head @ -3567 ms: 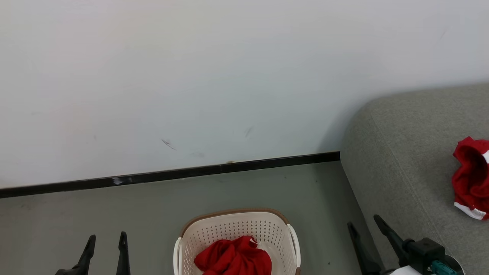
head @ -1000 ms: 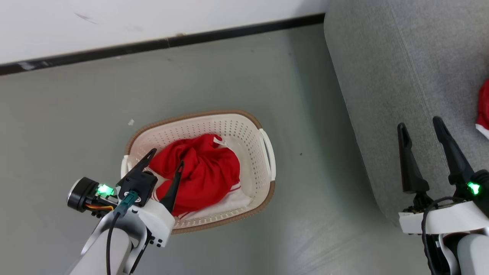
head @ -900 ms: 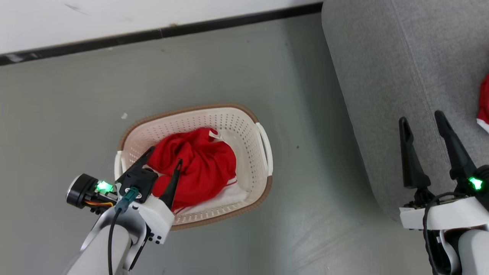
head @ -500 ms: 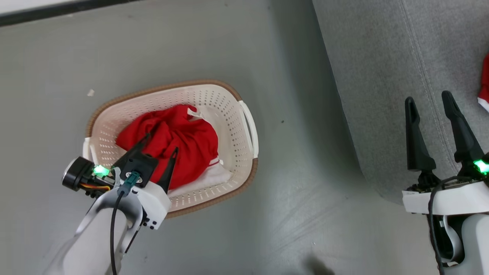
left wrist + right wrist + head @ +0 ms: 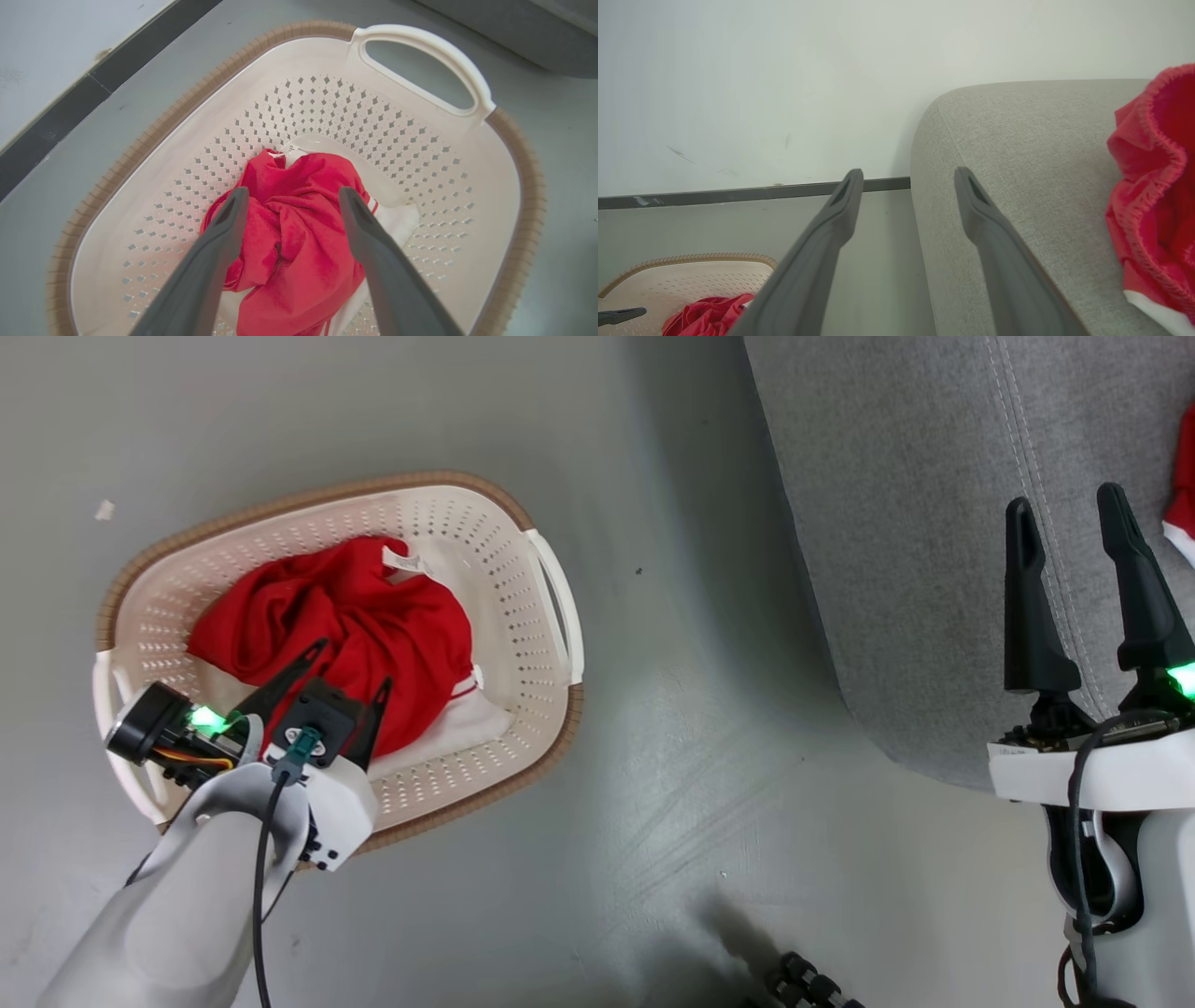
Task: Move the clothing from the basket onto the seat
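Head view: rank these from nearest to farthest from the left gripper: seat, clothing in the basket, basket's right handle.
1. Clothing, in the basket, right at the left gripper.
2. Right handle, further right.
3. Seat, far right.

You see a grey floor (image 5: 653, 756) with 1 small white scrap (image 5: 105, 510) on it, and a white wall (image 5: 784, 70) above a black baseboard (image 5: 714, 196).

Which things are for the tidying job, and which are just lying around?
For the job: crumpled red fabric clothing; cream perforated plastic basket with brown rim; big grey woven-fabric seat; red garment lying on that seat.
Just lying about: tiny white scrap on the floor; black skirting strip.
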